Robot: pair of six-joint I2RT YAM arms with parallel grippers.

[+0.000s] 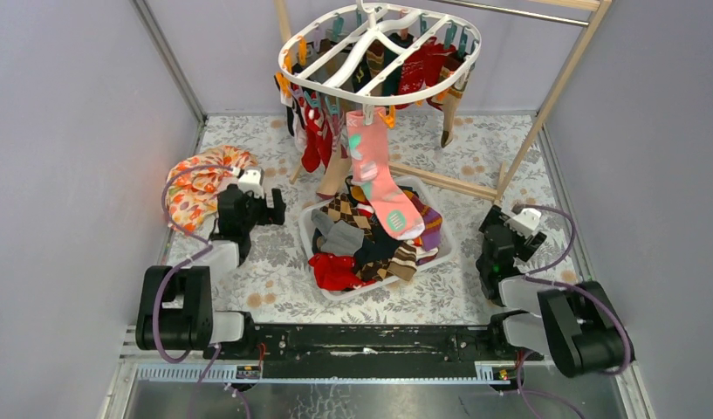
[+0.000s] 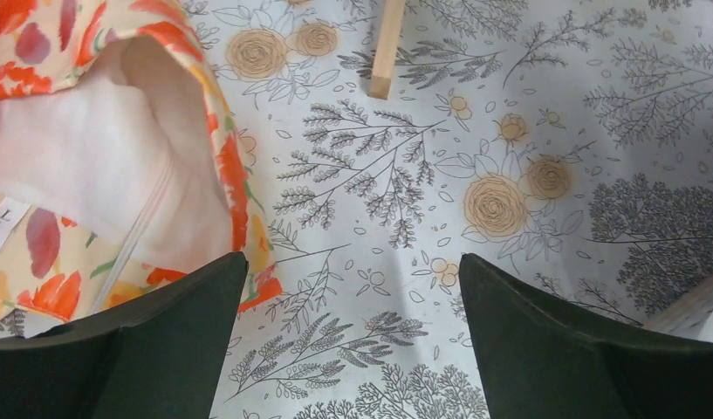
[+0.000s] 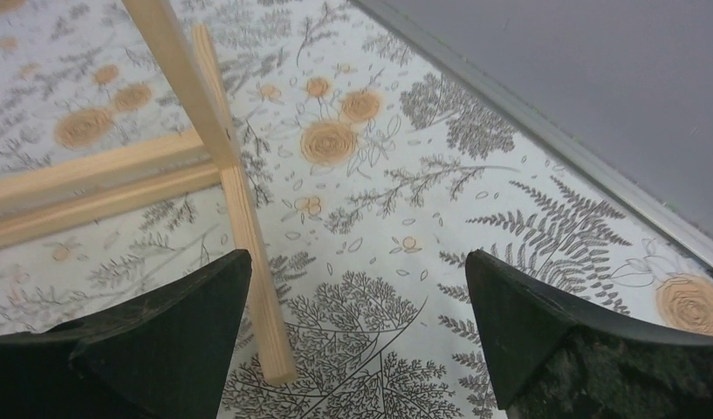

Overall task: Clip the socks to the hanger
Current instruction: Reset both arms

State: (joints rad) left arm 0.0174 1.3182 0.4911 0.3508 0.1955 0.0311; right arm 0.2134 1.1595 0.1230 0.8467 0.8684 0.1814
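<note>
White plastic forms the oval hanger (image 1: 380, 54), hung over the counter's (image 1: 274, 279) far side and ringed with clipped socks (image 1: 422, 70); a pink sock (image 1: 380, 179) dangles nearest, above a tub (image 1: 305, 234) of loose socks (image 1: 370, 244). The left arm (image 1: 235, 218) is held low beside an orange cloth (image 1: 195, 188), the right arm (image 1: 508, 253) beside a wooden pole (image 3: 248, 244); both jaws are spread, empty.

Orange floral cloth (image 1: 195, 188), wooden frame (image 1: 558, 92)
</note>
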